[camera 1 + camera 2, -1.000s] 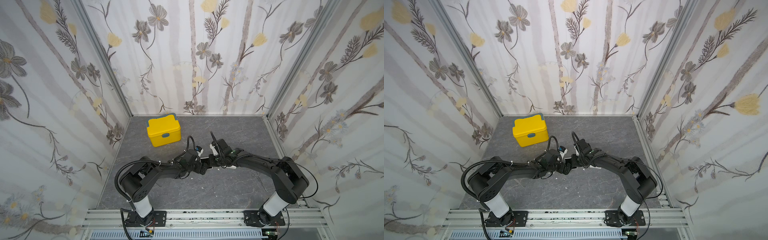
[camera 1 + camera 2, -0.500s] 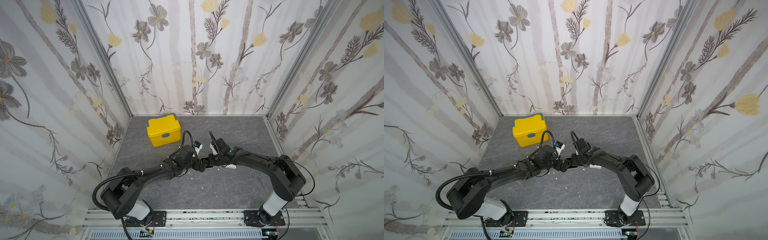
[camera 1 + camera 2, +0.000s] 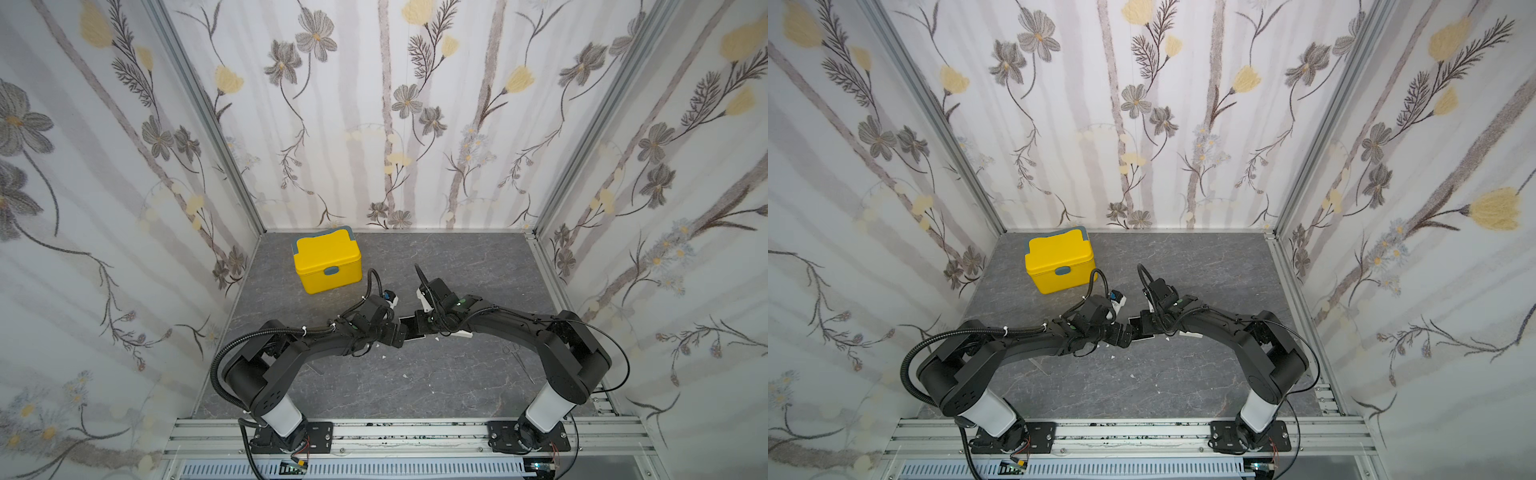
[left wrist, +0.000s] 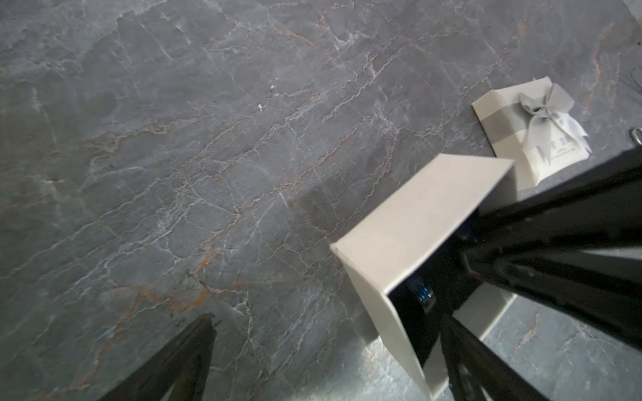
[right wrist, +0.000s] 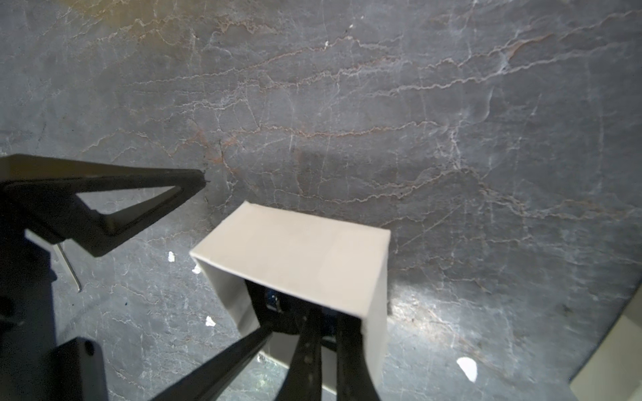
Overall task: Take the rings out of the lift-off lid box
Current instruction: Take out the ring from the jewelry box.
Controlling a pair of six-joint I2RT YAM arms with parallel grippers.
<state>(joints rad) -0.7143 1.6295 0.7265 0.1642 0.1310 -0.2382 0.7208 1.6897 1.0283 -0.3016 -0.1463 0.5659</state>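
Cardboard this thin likely dents, so the small white square cardboard box [image 4: 410, 222] wants a light pinch at one wall. The tiny rings glint blue in its dark lining. The right tool [image 5: 323, 323], clenched, holds the box tipped over the grey bench [image 4: 208, 156]. The left tool [image 3: 394, 333] gapes just beside it.

The box [image 4: 417, 215] is over mid-table [image 3: 415, 382], the lid [image 4: 531, 139] just right of it, the yellow box [image 3: 327, 262] behind, leftward.
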